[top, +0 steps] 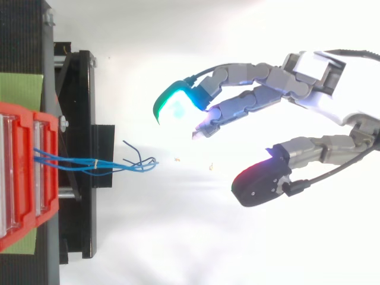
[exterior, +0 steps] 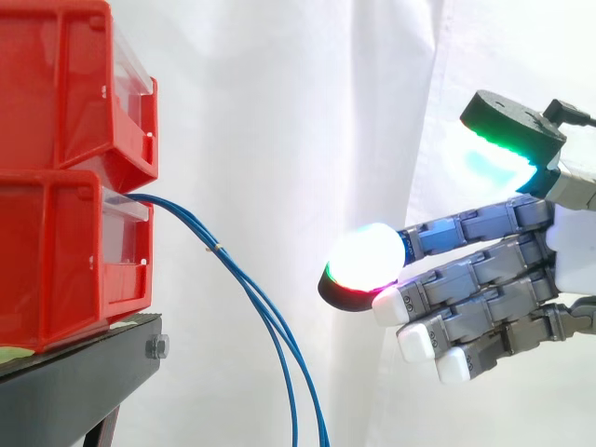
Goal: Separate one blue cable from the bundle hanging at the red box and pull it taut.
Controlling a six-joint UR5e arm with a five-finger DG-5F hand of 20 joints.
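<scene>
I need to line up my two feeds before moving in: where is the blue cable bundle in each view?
Side view: the blue cable bundle leaves the red bins at left and droops rightward to the bottom edge.
Top view: the bundle lies centre left, running right from the bins.
Shared landmark: the red bins.

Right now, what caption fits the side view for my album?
Open hand faces blue cables hanging from the lower red bin, not yet touching.

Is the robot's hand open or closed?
Open. The hand has its fingers stretched out and spread, holding nothing, apart from the blue cables.
</scene>
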